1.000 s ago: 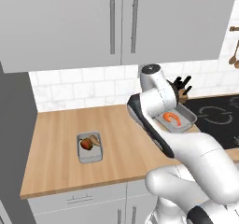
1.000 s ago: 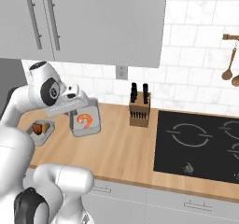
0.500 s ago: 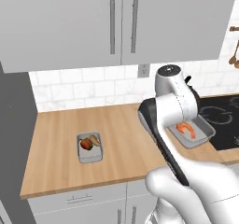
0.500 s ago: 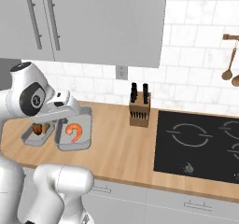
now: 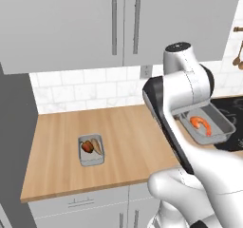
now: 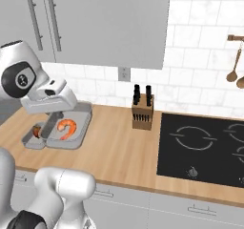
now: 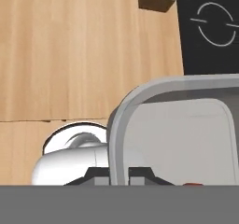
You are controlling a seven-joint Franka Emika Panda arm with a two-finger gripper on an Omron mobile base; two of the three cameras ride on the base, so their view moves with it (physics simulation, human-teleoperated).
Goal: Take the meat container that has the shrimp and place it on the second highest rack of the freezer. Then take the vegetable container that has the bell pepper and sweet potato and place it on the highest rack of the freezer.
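Note:
My gripper (image 6: 49,129) is shut on the rim of the grey meat container (image 6: 80,128), which hangs above the counter with the orange shrimp (image 6: 66,127) lying in it. From the left base view, this container (image 5: 219,122) and its shrimp (image 5: 201,124) hang at the right, beside my arm. Close up in the hand view, the container's rim (image 7: 115,134) runs between my fingertips (image 7: 140,171). The vegetable container (image 5: 91,151) rests on the wooden counter with a red bell pepper (image 5: 87,147) and a tan sweet potato (image 5: 97,146) inside. The freezer's racks are out of view.
A knife block (image 6: 142,112) stands by the backsplash next to the black cooktop (image 6: 205,149). Grey wall cabinets (image 5: 118,23) hang above the counter. A tall dark grey panel (image 5: 14,146) borders the counter's left end. Wooden utensils (image 6: 234,66) hang on the right wall.
My arm has carried the shrimp container away from the backsplash toward the counter's front, higher than before. The vegetable container has stayed in place.

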